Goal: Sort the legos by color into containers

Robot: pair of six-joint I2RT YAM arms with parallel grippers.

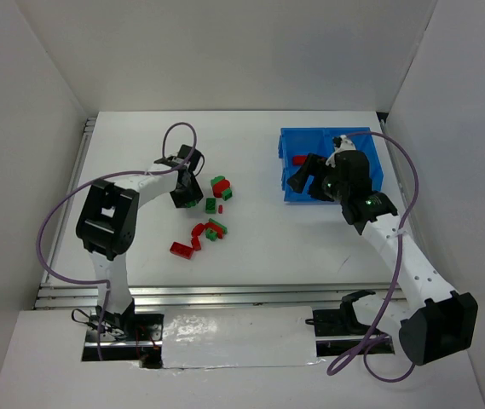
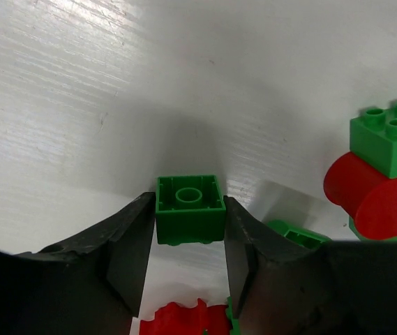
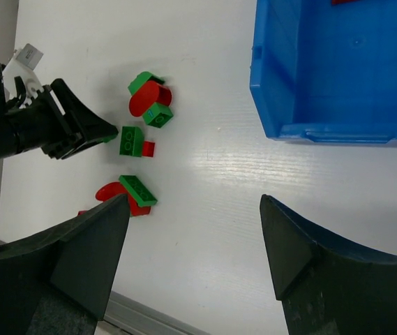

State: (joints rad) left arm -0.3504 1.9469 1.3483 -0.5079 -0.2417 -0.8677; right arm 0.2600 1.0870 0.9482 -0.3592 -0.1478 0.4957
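The white table (image 1: 251,256) carries a blue bin (image 1: 291,139) at its far right. The right arm (image 1: 395,247) reaches from the near right over the bin's near edge, hiding much of the inside. The left arm (image 1: 110,213) bends from the near left toward the middle of the table.

The right gripper (image 1: 308,181) hangs above the bin's near left corner. In its wrist view the right gripper (image 3: 192,202) has its fingers spread wide with nothing between them, only bare table below.

The left gripper (image 1: 189,200) is down at the table on the left edge of the legos (image 1: 210,217). These are a loose scatter of red and green pieces left of centre, well apart from the bin. From the wrist, the left gripper (image 2: 190,201) has closed in on a green brick (image 2: 190,218), one finger against each side. The brick sits stud-side down on the table.

Just right of it a green studded brick (image 2: 386,139) leans on a red rounded piece (image 2: 365,195).

A red brick (image 1: 299,159) lies inside the bin, toward its left side.
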